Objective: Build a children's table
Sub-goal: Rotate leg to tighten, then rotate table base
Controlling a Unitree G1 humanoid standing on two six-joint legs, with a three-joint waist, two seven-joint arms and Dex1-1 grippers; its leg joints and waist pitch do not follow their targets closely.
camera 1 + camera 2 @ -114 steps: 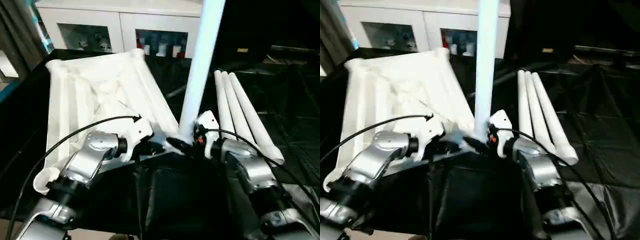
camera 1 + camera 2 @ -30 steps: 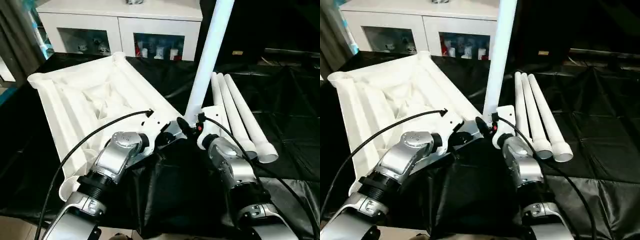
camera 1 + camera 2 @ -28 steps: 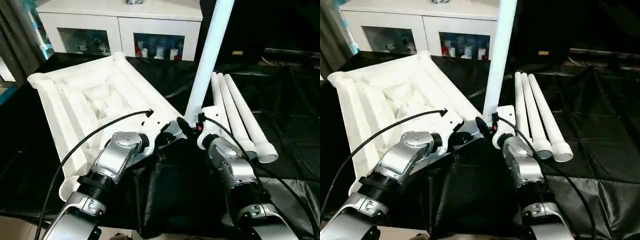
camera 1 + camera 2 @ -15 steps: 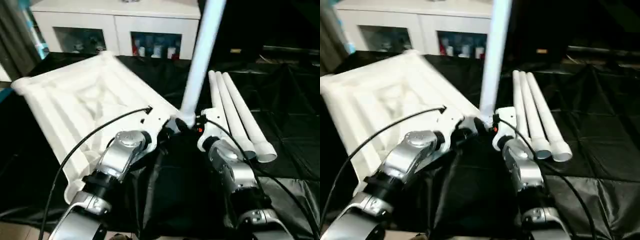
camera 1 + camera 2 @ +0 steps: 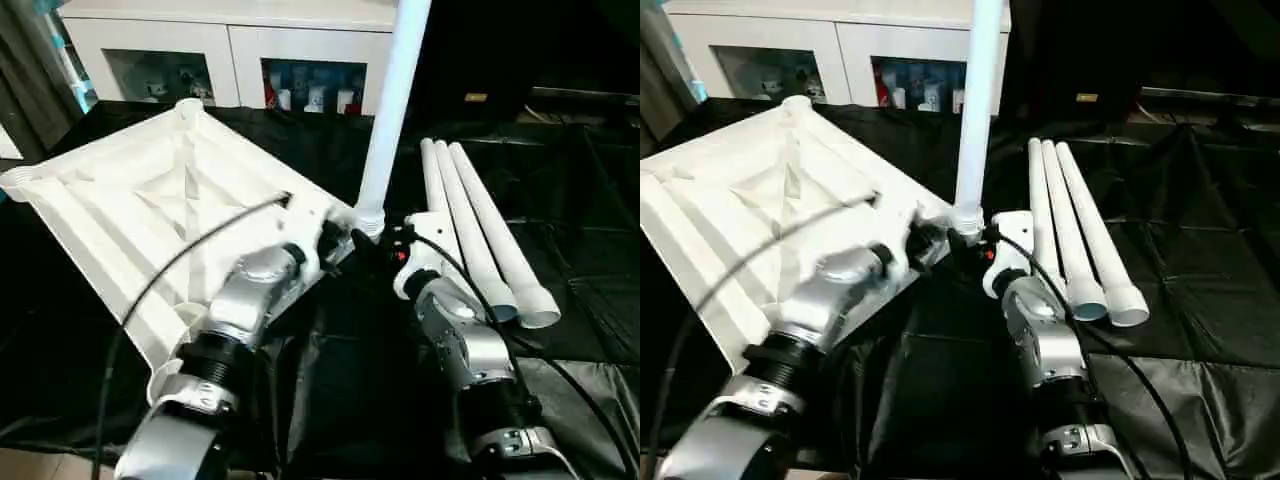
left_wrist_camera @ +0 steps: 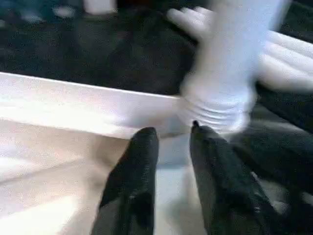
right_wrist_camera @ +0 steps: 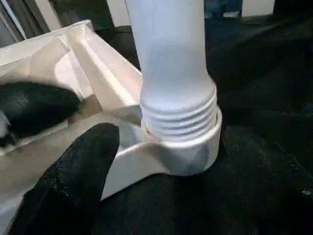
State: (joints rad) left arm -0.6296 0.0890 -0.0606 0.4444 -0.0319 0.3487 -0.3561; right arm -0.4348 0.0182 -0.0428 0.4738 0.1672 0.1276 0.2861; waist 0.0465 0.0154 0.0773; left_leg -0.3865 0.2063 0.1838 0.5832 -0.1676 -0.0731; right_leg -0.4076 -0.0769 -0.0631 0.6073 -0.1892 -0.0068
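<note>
The upright leg [image 5: 385, 120] stood with its long axis vertical in the right corner socket [image 7: 186, 152] of the overturned table top [image 5: 150, 215], directly before both grippers, the left jaws narrow on the rim, the right jaws' width hidden.

No legible text, label, brand, number or sign appears on any surface. The small items behind the glass doors of the far white cabinet [image 5: 240, 60] are too indistinct to read.
</note>
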